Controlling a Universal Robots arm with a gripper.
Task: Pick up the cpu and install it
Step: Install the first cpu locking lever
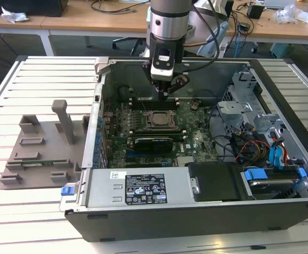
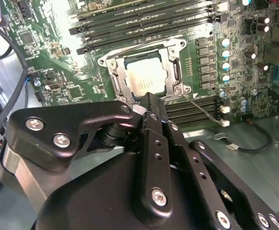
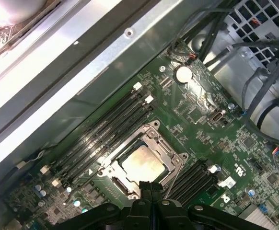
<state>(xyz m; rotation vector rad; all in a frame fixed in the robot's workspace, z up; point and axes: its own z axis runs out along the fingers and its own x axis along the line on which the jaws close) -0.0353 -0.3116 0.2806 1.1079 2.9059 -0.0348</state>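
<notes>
Hovering item: gripper [image 1: 163, 95], fingers brought together with nothing between them, pointed straight down into the open computer case [image 1: 297, 114]; judged empty because its load is already set down.

Task item: cpu [image 2: 146, 79], silvery top up, lying flat inside the socket frame [image 2: 113, 81]; in the exterior view it sits near the fingertips, at six o'clock of them and apart from them; in both wrist views the fingertips stand above its near edge, not touching; the frame rings all four sides, which would keep the chip square to its contacts; whether the frame is latched cannot be told.

Neighbouring items, exterior view: memory slots [image 1: 154, 103] in banks at twelve and six o'clock of the socket, just beside it, leaving the fingers a narrow lane, a likely reason for the vertical approach; motherboard [image 1: 196, 129] flat on the case floor.

Outlying items: cables [image 1: 249, 147] at three o'clock, well apart; power supply [image 1: 138, 188] at six o'clock; grey fixture [image 1: 37, 151] at nine o'clock, outside the case on the slatted table [image 1: 37, 74].
</notes>
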